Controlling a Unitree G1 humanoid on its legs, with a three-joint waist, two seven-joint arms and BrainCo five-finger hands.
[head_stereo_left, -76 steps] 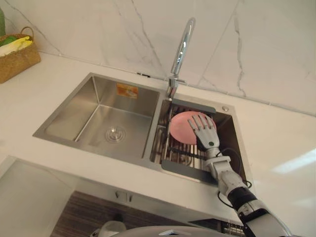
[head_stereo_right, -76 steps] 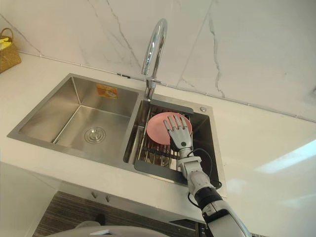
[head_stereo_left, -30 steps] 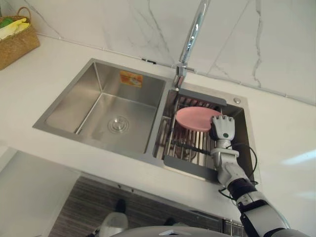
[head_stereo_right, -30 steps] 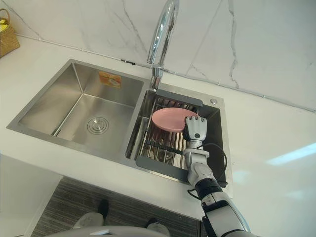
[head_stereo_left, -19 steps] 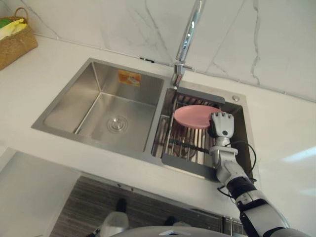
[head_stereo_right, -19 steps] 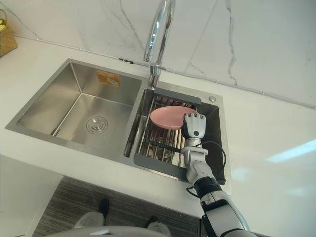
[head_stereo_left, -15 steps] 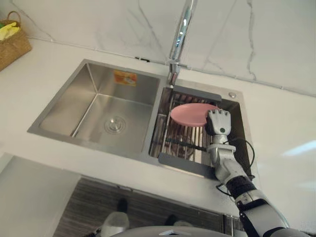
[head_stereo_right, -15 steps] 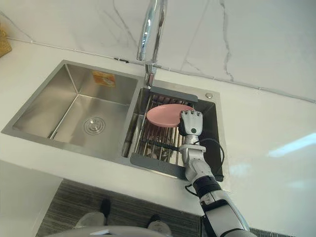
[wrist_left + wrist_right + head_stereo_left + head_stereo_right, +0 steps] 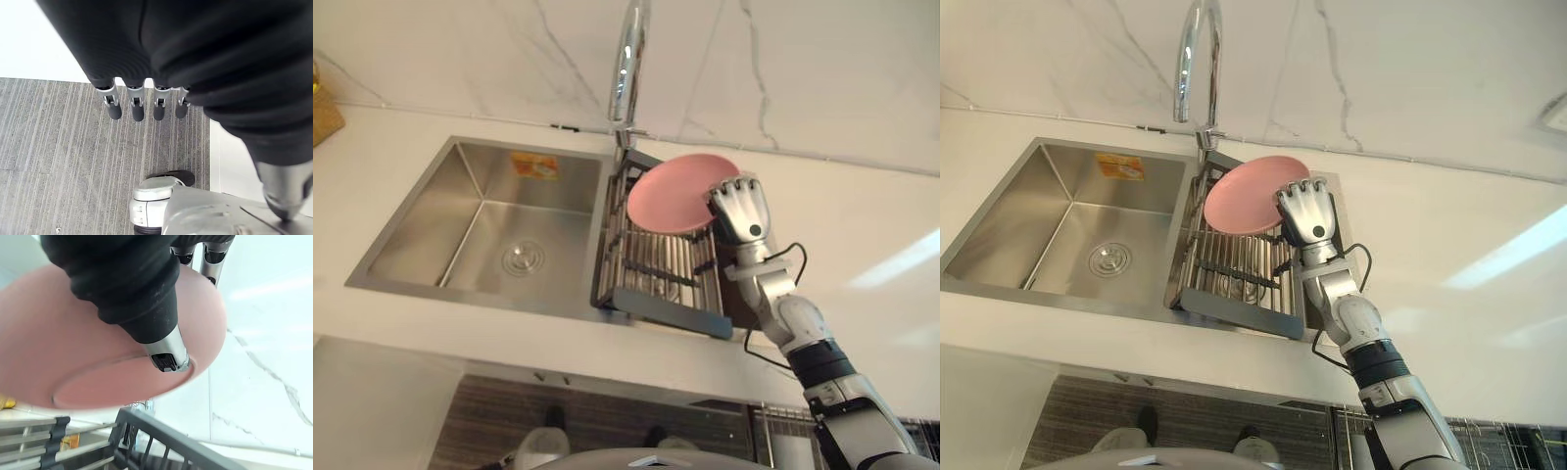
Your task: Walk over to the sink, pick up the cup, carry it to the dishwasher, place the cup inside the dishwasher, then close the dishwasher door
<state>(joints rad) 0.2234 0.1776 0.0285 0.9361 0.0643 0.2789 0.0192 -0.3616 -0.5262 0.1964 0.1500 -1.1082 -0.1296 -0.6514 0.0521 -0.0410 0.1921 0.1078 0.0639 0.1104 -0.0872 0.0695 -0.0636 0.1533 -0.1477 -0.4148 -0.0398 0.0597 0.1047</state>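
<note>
My right hand (image 9: 741, 209) is shut on the edge of a round pink plate (image 9: 671, 193) and holds it tilted in the air above the dish rack (image 9: 661, 266). That rack sits in the right half of the steel sink (image 9: 372, 279). In the right wrist view the thumb (image 9: 164, 350) presses on the plate's (image 9: 98, 342) underside and the fingers curl over its rim. No cup can be made out. My left hand (image 9: 138, 107) hangs with straight fingers above the grey floor, holding nothing.
A tall chrome tap (image 9: 628, 59) rises just behind the plate. The left basin (image 9: 499, 235) has a drain and nothing in it. White counter (image 9: 862, 235) surrounds the sink, with a marble wall behind. A wicker basket (image 9: 323, 116) stands at the far left.
My right hand has lifted the pink plate up from the rack and tilted it towards the tap. The whole picture has also shifted, so the camera has moved.
</note>
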